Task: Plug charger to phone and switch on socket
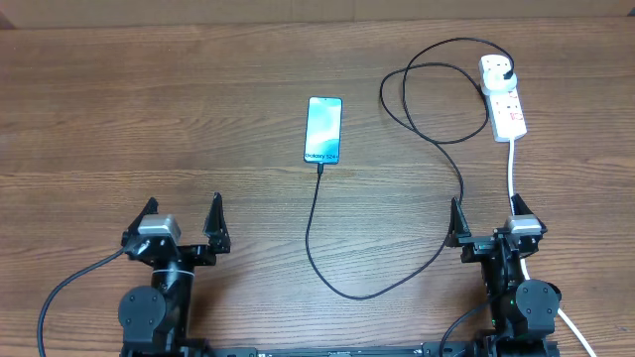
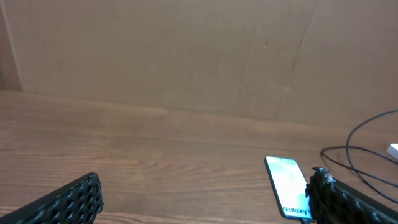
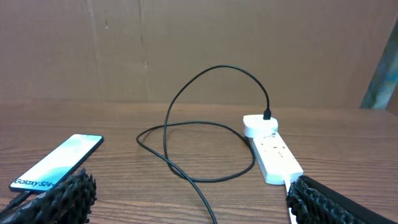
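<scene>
The phone (image 1: 323, 129) lies flat at mid-table, its blue screen lit. It also shows in the left wrist view (image 2: 286, 185) and the right wrist view (image 3: 56, 162). The charger, a thin black cable (image 1: 327, 268), meets the phone's near edge, curves right, loops, and ends at a white plug (image 1: 507, 72) seated in the white socket (image 1: 504, 99). The socket's (image 3: 273, 155) switch position is too small to read. My left gripper (image 1: 183, 220) (image 2: 202, 205) and right gripper (image 1: 488, 223) (image 3: 193, 202) rest open near the front edge, holding nothing.
The socket's thick white cord (image 1: 513, 174) runs toward my right arm and passes beside its base. A brown cardboard wall (image 3: 199, 50) stands behind the wooden table (image 1: 149, 119).
</scene>
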Motion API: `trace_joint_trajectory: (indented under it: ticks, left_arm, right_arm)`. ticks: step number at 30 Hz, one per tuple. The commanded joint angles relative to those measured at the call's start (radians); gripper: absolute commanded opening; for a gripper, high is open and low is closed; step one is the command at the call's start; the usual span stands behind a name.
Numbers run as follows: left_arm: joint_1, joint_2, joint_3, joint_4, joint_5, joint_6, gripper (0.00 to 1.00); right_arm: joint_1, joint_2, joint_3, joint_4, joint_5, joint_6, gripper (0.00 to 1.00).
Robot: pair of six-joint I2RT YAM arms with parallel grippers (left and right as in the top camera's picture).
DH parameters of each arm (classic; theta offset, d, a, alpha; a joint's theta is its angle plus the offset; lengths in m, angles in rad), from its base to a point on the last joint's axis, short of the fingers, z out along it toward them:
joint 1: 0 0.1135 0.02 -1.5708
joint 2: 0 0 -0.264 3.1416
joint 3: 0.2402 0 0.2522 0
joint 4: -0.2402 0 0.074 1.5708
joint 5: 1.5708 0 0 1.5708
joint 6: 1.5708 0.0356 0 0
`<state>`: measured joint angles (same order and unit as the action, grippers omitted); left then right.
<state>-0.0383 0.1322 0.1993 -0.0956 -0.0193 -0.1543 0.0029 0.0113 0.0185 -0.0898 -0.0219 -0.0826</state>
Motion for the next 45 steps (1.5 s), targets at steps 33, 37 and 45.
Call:
trace_joint_trajectory:
  ticks: [33, 37, 45]
  left_arm:
    - [0.025, -0.130, -0.195, 0.017, -0.010, 0.088, 1.00]
    - [0.024, -0.130, -0.195, 0.017, -0.013, 0.087, 1.00]
    - [0.023, -0.130, -0.195, 0.017, -0.015, 0.127, 1.00]
  right_arm:
    - [0.007, -0.008, -0.011, 0.005, 0.005, -0.004, 1.00]
    - [0.007, -0.008, -0.011, 0.005, 0.005, -0.004, 1.00]
    - [0.007, -0.008, -0.011, 0.005, 0.005, -0.005, 1.00]
